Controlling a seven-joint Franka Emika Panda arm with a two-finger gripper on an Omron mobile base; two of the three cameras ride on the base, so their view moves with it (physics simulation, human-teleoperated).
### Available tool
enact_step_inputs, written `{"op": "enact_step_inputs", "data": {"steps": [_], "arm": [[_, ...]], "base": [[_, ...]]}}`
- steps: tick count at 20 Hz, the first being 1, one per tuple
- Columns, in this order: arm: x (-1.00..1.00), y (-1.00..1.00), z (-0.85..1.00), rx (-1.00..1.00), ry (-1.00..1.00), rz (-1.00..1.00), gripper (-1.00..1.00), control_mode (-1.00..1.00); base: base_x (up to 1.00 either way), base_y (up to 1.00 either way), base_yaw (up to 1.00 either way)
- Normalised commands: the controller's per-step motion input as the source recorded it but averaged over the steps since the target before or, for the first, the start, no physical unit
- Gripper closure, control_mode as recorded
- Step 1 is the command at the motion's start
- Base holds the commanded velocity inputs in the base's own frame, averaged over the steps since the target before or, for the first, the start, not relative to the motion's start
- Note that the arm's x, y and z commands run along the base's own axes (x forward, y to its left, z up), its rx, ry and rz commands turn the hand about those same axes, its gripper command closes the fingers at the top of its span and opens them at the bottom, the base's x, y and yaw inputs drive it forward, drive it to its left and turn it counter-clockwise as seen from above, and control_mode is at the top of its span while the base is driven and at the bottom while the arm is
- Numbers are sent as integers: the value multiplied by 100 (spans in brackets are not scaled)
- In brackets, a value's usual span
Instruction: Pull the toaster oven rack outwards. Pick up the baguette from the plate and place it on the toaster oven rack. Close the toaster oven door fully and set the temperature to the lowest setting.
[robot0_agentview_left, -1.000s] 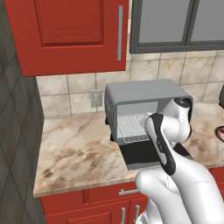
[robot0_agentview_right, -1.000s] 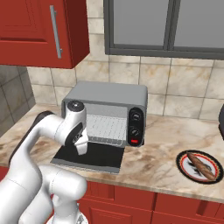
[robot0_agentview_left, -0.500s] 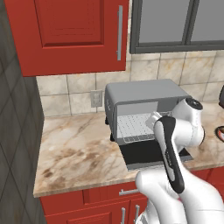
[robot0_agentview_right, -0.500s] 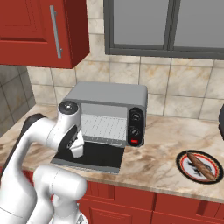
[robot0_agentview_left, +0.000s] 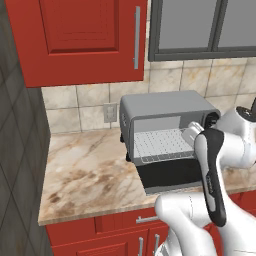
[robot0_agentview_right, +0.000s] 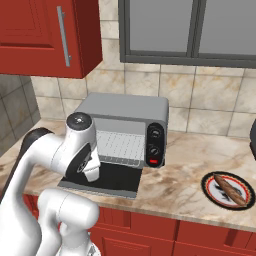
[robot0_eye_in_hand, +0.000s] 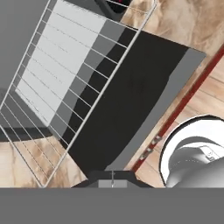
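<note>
The toaster oven (robot0_agentview_left: 167, 112) (robot0_agentview_right: 125, 112) stands on the marble counter against the tiled wall. Its door (robot0_agentview_left: 170, 176) (robot0_agentview_right: 102, 181) (robot0_eye_in_hand: 131, 100) lies open and flat. Over the door, the wire rack (robot0_agentview_left: 162, 145) (robot0_agentview_right: 117, 146) (robot0_eye_in_hand: 65, 74) is pulled partway out. The baguette (robot0_agentview_right: 230, 189) lies on a dark plate (robot0_agentview_right: 207, 186) at the right. My gripper (robot0_agentview_right: 91, 172) (robot0_eye_in_hand: 112, 178) hovers above the door's front left part, just in front of the rack, shut and holding nothing. Black knobs (robot0_agentview_right: 155, 141) sit on the oven's right strip.
Red cabinets (robot0_agentview_left: 90, 40) and a grey glass-front cabinet (robot0_agentview_right: 190, 30) hang over the counter. A wall outlet (robot0_agentview_left: 111, 111) sits left of the oven. Bare marble (robot0_agentview_left: 85, 170) stretches to the left. A dark object (robot0_agentview_right: 253, 145) shows at the right edge.
My arm's elbow has swung out to the side while the hand stays over the open door. Rack, door and baguette have not moved.
</note>
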Motion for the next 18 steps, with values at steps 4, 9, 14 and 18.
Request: {"op": "enact_step_inputs", "data": {"steps": [4,9,14,18], "arm": [[-13,-51,1,0,0,-1,-100,-100],[-1,-95,0,0,1,-4,-100,-100],[0,-100,0,0,1,-4,-100,-100],[10,-100,0,-2,5,-1,-100,-100]], "base": [[0,0,0],[0,0,0],[0,0,0],[0,0,0]]}}
